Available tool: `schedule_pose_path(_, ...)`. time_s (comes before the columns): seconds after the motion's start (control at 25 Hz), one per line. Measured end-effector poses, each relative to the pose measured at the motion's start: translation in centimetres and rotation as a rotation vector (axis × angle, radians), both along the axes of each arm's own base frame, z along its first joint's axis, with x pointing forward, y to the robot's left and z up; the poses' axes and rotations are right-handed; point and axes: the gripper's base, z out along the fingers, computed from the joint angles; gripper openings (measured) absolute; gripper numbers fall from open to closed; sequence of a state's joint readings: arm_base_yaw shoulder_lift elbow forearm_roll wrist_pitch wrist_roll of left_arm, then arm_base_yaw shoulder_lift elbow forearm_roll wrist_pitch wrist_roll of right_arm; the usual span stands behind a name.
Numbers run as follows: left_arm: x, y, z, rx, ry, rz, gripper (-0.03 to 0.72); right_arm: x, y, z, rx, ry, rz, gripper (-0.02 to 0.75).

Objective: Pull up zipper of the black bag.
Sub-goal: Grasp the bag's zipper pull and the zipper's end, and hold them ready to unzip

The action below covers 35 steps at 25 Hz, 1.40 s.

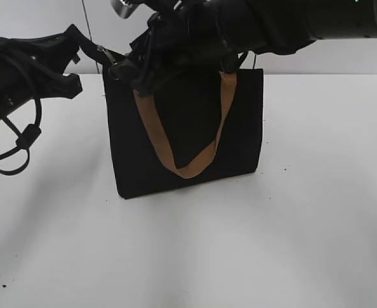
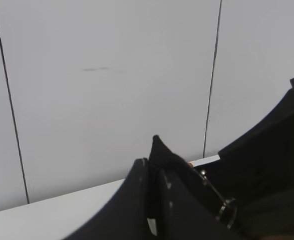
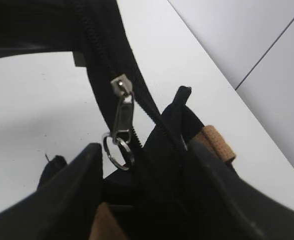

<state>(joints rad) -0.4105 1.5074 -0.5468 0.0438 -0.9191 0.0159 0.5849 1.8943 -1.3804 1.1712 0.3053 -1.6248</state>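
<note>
The black bag (image 1: 188, 128) stands upright on the white table, one tan strap (image 1: 188, 170) hanging down its front. The zipper's metal pull (image 1: 106, 54) is at the bag's top left corner. My left gripper (image 1: 80, 46) is shut on the black fabric end of the zipper line (image 2: 156, 144); its jaws (image 2: 154, 167) pinch that tab. My right gripper (image 1: 129, 69) reaches across over the bag's top. In the right wrist view its fingers (image 3: 145, 150) are apart, straddling the bag's rim (image 3: 177, 120), just short of the slider and ring pull (image 3: 120, 120). The ring also shows in the left wrist view (image 2: 227, 210).
The white table (image 1: 304, 224) spreads around the bag, with a pale panelled wall (image 2: 111, 75) behind. The left arm's cables (image 1: 15, 147) hang at the left edge. The second tan strap (image 3: 214, 140) shows beside my right finger.
</note>
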Motion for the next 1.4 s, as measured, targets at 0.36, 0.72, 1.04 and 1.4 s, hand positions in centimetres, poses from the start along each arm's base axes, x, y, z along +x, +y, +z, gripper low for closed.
schedule_pose_path(0.36, 0.0, 0.1, 0.2, -0.015, -0.014, 0.009, 0.017, -0.2, 0.3, -0.3, 0.001, 0.024, 0.035, 0.351)
schedule_pose_path(0.72, 0.0, 0.1, 0.2, -0.017, -0.014, 0.010, 0.017, -0.7, 1.4, -1.1, -0.015, 0.026, 0.067, 0.344)
schedule_pose_path(1.04, 0.0, 0.1, 0.2, -0.017, -0.014, 0.011, 0.017, -0.6, 1.4, -1.1, -0.020, 0.015, 0.054, 0.202)
schedule_pose_path(1.4, 0.0, 0.1, 0.2, -0.017, -0.013, 0.011, 0.017, -0.3, 1.3, -1.1, -0.010, 0.016, 0.018, -0.001)
